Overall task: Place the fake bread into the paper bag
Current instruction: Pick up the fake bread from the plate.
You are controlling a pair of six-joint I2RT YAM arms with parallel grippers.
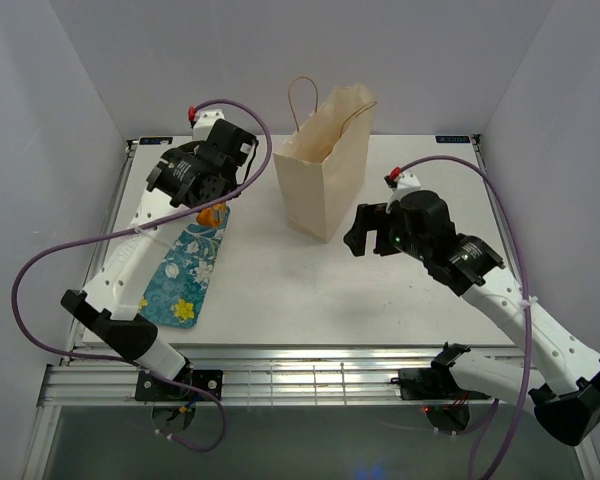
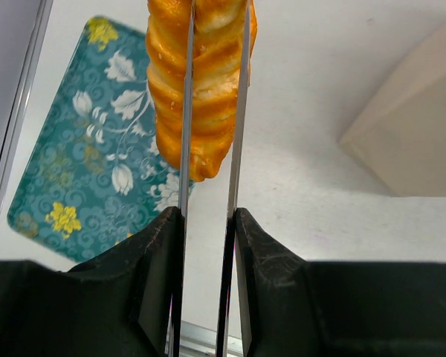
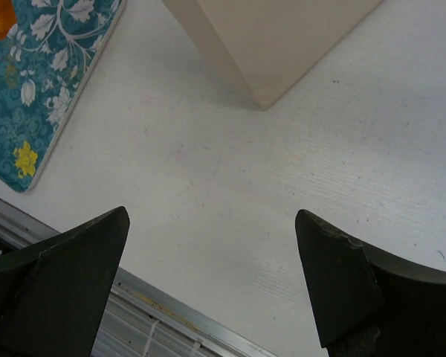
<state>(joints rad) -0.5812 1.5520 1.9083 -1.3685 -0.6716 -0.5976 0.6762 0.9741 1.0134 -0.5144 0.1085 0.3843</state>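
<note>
A glossy golden braided loaf of fake bread (image 2: 202, 97) hangs between the thin arms of metal tongs, which my left gripper (image 2: 217, 44) squeezes shut on it above the far end of the teal floral tray (image 2: 82, 163). In the top view the loaf (image 1: 213, 215) shows as an orange patch under the left gripper (image 1: 206, 203). To its right the paper bag (image 1: 325, 175) stands upright with its mouth open. My right gripper (image 1: 365, 232) hovers open and empty just right of the bag's base. In the right wrist view its jaws stand wide above bare table (image 3: 212, 223), with the bag's corner (image 3: 275, 37) ahead.
The tray (image 1: 185, 265) lies on the left of the white table (image 1: 280, 290), with no other pastries showing on it. White walls enclose the sides and back. A metal rail (image 1: 300, 375) runs along the near edge.
</note>
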